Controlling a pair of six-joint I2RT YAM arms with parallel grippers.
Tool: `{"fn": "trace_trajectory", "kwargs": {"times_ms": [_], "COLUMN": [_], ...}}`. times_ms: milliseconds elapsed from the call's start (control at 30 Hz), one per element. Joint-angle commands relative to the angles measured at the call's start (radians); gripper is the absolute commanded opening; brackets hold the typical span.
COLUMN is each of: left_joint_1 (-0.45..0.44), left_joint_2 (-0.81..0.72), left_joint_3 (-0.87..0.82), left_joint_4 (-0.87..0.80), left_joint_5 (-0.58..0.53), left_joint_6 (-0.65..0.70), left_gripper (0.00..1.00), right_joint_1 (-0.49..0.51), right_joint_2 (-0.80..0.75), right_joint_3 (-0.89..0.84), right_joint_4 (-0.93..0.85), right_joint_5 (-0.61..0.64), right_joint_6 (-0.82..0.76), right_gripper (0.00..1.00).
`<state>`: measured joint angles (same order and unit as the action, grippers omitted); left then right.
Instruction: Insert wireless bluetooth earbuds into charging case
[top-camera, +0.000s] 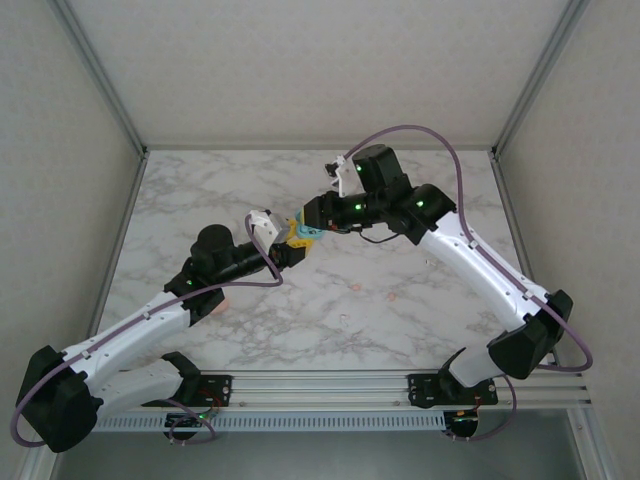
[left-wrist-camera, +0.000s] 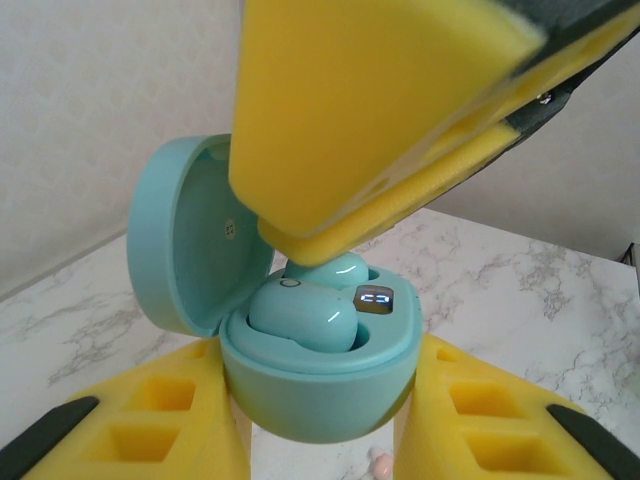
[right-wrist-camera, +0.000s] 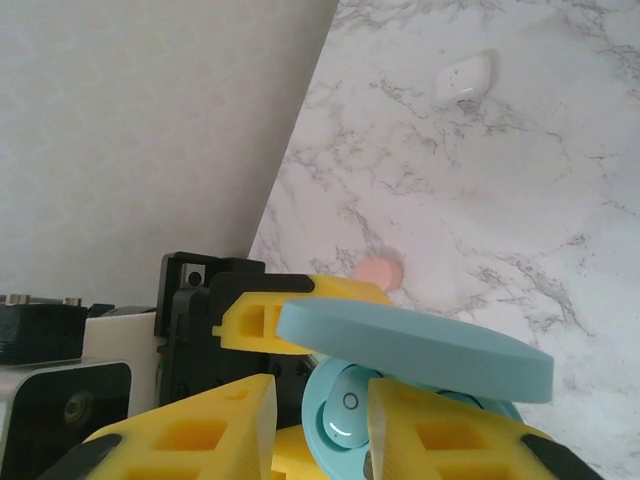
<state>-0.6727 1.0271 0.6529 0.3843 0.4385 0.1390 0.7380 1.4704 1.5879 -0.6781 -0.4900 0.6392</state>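
Teal case (left-wrist-camera: 320, 400), lid (left-wrist-camera: 190, 240) open, clamped in L tool (top-camera: 293, 240), raised above counter (top-camera: 400, 310). One teal earbud (left-wrist-camera: 300, 315) seated inside. R tool (left-wrist-camera: 300, 238) tips set on 2nd teal earbud (left-wrist-camera: 335, 270) in case; jaws narrow, grip cannot be told

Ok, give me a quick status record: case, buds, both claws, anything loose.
case: teal case, lid open, display lit
left claw: shut on the teal case, one finger on each side of the body
right claw: tips down at the rear teal earbud; cannot tell whether it is gripping or just pressing
front teal earbud: sitting in its slot
loose: salmon-pink earbud and a small white case-like object, apart on the table
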Motion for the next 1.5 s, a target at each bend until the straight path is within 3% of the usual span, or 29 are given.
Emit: {"fn": "trace_trajectory", "kwargs": {"times_ms": [0,233,467,833,1467], "left_joint_1": [-0.010,-0.010,-0.011,-0.020,-0.033], "left_joint_2": [-0.019,-0.031,-0.054,-0.074,-0.048], "left_joint_3": [0.022,0.021,0.013,0.013,0.021], "left_joint_4": [0.032,0.006,-0.010,-0.028,0.002], "left_joint_5": [0.000,0.005,0.016,0.025,0.006], "left_joint_6": [0.001,0.006,0.001,-0.019,-0.022], "left_gripper": [0.29,0.29,0.29,0.29,0.29], "right_joint_1": [0.004,0.004,-0.011,-0.145,-0.129], "right_joint_2": [-0.062,-0.158,-0.204,-0.165,0.030], "right_joint_3": [0.019,-0.041,-0.076,-0.123,0.006], "right_joint_4": [0.001,0.034,0.003,0.120,0.051], "right_joint_5": [0.014,0.155,0.335,0.125,-0.115], "right_joint_6": [-0.028,-0.064,-0.007,0.151,0.125], "right_gripper": [0.32,0.36,0.46,0.51,0.57]}}
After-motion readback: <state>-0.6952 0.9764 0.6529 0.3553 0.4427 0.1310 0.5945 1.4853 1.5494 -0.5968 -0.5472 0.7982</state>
